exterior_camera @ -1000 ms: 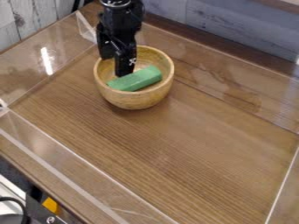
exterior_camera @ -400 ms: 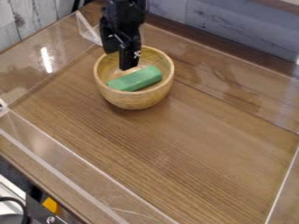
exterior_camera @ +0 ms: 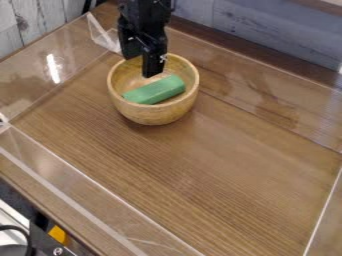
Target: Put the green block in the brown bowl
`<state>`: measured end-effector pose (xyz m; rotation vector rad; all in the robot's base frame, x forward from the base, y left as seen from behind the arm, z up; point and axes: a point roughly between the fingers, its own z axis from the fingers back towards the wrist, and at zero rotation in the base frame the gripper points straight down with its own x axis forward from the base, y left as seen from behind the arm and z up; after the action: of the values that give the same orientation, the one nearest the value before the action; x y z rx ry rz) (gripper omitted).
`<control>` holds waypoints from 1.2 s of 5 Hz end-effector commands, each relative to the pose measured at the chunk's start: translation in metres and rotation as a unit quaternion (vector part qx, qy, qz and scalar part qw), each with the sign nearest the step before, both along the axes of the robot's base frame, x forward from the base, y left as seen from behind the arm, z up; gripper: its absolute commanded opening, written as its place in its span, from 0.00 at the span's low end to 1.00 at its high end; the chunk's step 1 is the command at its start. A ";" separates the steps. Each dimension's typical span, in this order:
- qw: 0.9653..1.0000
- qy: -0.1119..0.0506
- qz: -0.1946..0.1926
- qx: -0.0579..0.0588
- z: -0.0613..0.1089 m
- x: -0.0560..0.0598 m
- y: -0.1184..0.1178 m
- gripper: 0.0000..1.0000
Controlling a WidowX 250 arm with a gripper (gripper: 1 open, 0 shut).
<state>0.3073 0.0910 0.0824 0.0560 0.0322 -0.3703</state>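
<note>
The green block [exterior_camera: 155, 92] lies flat inside the brown bowl [exterior_camera: 152, 111], a round wooden bowl on the table's left half. My black gripper [exterior_camera: 144, 62] hangs pointing down over the bowl's far rim, just above and behind the block. Its fingers stand open with nothing between them. The gripper is clear of the block.
The wooden table [exterior_camera: 201, 170] is ringed by clear plastic walls [exterior_camera: 54, 60]. A grey plank wall [exterior_camera: 267, 25] runs behind. Dark equipment with cables sits at the bottom left corner [exterior_camera: 27, 235].
The gripper has lifted slightly up and away from the block, toward the bowl's far rim. The block stays lying in the bowl.
</note>
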 end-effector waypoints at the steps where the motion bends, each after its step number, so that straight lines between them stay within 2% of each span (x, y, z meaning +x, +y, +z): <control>1: 1.000 -0.028 0.009 0.004 0.013 0.012 -0.001 1.00; 4: 0.997 -0.032 0.066 0.000 0.022 0.017 -0.024 1.00; 5: 0.997 -0.037 0.063 -0.001 0.018 0.019 -0.050 1.00; 6: 0.998 -0.049 0.032 -0.003 0.016 0.028 -0.090 1.00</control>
<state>0.3291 0.0015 0.0824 0.0561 -0.0119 -0.3047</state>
